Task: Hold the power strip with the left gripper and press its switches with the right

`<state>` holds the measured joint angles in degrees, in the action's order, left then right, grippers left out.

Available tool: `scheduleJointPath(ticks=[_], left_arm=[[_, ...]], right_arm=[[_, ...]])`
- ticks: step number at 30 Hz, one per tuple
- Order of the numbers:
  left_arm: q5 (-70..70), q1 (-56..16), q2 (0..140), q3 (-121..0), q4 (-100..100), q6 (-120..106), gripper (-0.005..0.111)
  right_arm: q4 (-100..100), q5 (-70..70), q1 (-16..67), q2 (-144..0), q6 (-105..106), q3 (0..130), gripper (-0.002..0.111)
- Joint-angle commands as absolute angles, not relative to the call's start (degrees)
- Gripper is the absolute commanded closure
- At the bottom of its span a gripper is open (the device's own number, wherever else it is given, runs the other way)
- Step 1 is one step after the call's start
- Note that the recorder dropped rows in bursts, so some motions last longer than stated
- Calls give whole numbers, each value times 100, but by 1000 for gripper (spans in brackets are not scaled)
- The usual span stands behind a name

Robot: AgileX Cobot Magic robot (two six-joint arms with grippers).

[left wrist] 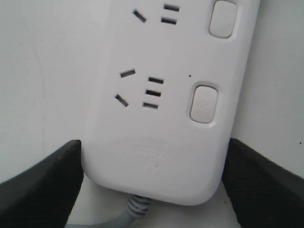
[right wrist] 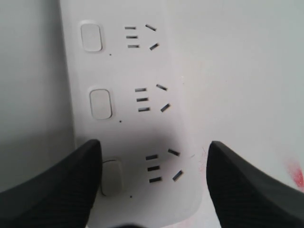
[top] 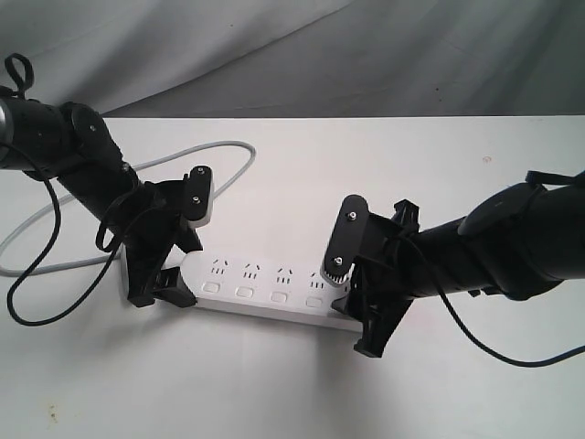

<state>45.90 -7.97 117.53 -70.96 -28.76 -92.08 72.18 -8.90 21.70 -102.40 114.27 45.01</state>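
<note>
The white power strip lies flat on the white table, its grey cord looping off to the back left. My left gripper straddles the cord end. In the left wrist view both black fingers press the sides of the power strip next to the cord, beside a switch. My right gripper hovers open over the other end. In the right wrist view its jaws span the last socket, and one finger partly covers the end switch.
A thin black cable hangs loose from the left arm over the table's left side. Grey cloth rises behind the table's far edge. A faint red smear marks the table beside the strip's end.
</note>
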Motion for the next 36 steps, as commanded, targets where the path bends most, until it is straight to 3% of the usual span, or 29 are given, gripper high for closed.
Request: scheduleJointPath(ticks=[1, 36], left_arm=[[4628, -791, 11760, -7125, -2902, -9196, 57], [4628, -791, 11760, -7125, -2902, -9210, 57]], right_arm=[[7152, -842, 2121, -10158, 11470, 4446, 48], [7152, -785, 2056, -9955, 11519, 4446, 48]])
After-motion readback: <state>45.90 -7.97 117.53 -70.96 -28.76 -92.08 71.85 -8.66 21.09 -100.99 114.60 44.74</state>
